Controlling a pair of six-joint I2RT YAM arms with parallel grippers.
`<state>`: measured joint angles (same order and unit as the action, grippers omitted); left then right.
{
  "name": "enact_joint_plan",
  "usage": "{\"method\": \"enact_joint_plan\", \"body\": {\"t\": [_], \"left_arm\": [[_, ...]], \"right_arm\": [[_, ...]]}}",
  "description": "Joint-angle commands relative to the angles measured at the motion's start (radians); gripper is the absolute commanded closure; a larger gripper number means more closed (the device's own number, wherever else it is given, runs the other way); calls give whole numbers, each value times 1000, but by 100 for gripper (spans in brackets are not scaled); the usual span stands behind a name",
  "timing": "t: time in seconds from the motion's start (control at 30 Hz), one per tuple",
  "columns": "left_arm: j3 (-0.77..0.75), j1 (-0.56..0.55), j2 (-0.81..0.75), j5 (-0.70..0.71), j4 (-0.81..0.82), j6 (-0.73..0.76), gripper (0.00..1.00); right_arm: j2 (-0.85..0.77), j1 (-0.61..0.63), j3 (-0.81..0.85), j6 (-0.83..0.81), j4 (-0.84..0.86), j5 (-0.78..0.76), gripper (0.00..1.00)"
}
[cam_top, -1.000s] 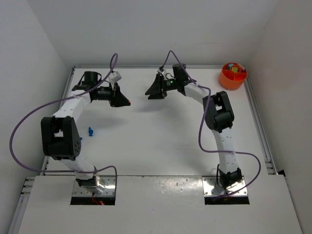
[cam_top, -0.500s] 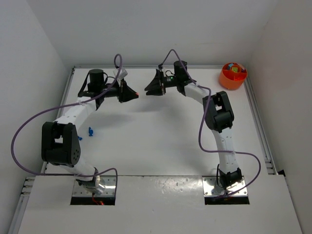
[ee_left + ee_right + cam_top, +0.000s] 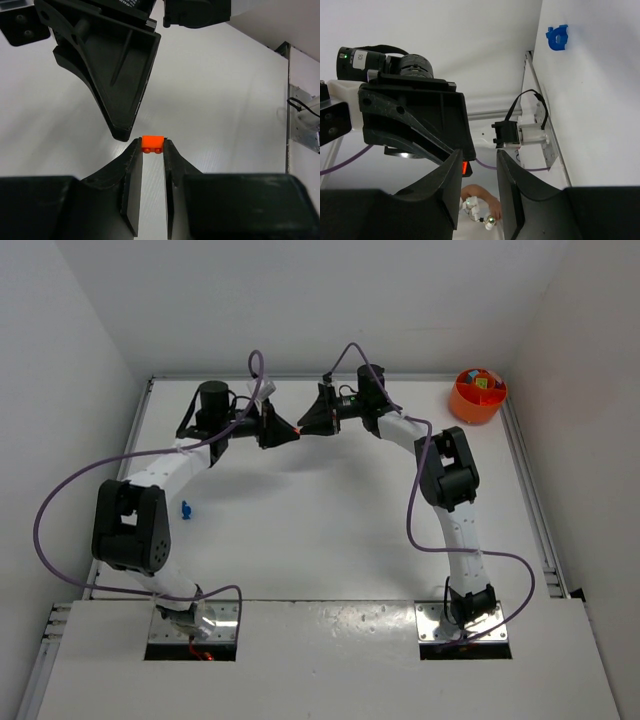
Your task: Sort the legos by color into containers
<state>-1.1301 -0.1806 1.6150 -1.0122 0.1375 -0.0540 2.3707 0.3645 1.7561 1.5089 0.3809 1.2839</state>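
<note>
A small orange lego [image 3: 153, 144] is pinched between the tips of my left gripper [image 3: 151, 148], which is shut on it above the far middle of the table. In the top view the left gripper [image 3: 286, 430] and right gripper [image 3: 309, 426] meet tip to tip with the orange lego [image 3: 297, 430] between them. My right gripper [image 3: 479, 162] stands part open; the orange lego [image 3: 465, 168] shows beside its left finger, between the jaws. A blue lego [image 3: 186, 508] lies on the table at the left. The orange container [image 3: 470, 406] sits at the far right corner with several coloured legos inside.
White walls close in the table on the left, back and right. A metal rail [image 3: 532, 500] runs along the right edge. Purple cables [image 3: 60, 500] loop from both arms. The left arm's base [image 3: 520, 135] shows behind my right fingers.
My left arm has swung right with the orange lego until its tips meet the right gripper. The right gripper's jaws have narrowed; it has barely moved.
</note>
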Motion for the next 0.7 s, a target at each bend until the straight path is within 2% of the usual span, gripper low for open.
{"method": "enact_joint_plan", "body": {"t": [0.0,0.37,0.67], "left_arm": [[0,-14,11,-9,59,-10,80],[0,-23,29,11,59,-1,80],[-37,-14,51,20,31,31,80]], "right_arm": [[-24,17,9,34,47,15,66],[-22,48,9,89,137,92,66],[10,70,40,89,119,103,67]]}}
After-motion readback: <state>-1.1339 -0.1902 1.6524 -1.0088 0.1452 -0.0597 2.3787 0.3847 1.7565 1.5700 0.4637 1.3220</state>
